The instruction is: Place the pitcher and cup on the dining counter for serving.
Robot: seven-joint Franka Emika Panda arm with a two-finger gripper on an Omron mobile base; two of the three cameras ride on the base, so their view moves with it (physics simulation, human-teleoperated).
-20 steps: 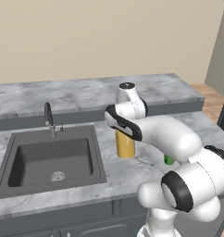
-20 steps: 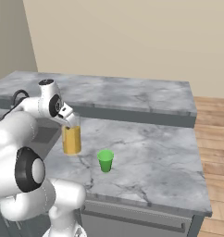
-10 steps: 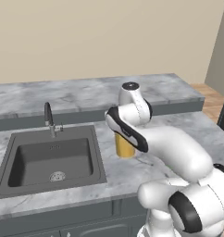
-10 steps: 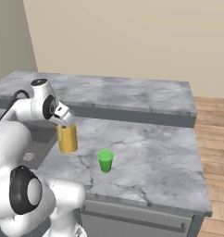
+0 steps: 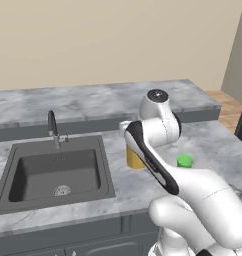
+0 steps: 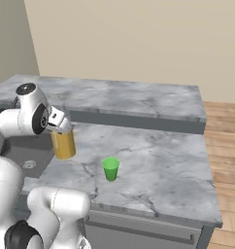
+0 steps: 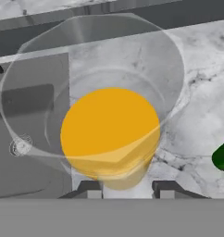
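1. Fingers (image 7: 93, 189) first: both dark tips rise at the near edge of the hand view, set partly apart on either side of the pitcher (image 7: 109, 134), and we judge they are pinching its near wall. The gripper (image 6: 58, 127) sits at the pitcher's rim in the right base view.

2. Largest in the scene, the dining counter (image 6: 139, 99) runs along the far side, a raised marble slab on a dark base. We judge it to be the goal because it stands above the worktop, handy for serving.

3. Next comes the lower marble worktop (image 6: 158, 165), where both task items are now. To its left lies the sink (image 5: 58, 172), with a dark faucet (image 5: 53, 127) at the sink's far edge.

4. We see the pitcher upright, juice level, near the sink's right edge. We cannot tell whether its base is on the worktop or just off it. Gripped from above at the rim, it should stay vertical and not spill.

5. Smallest is the cup (image 6: 110, 168), bright green and upright on the worktop, right of the pitcher and apart from it. We judge it is left for a second trip.
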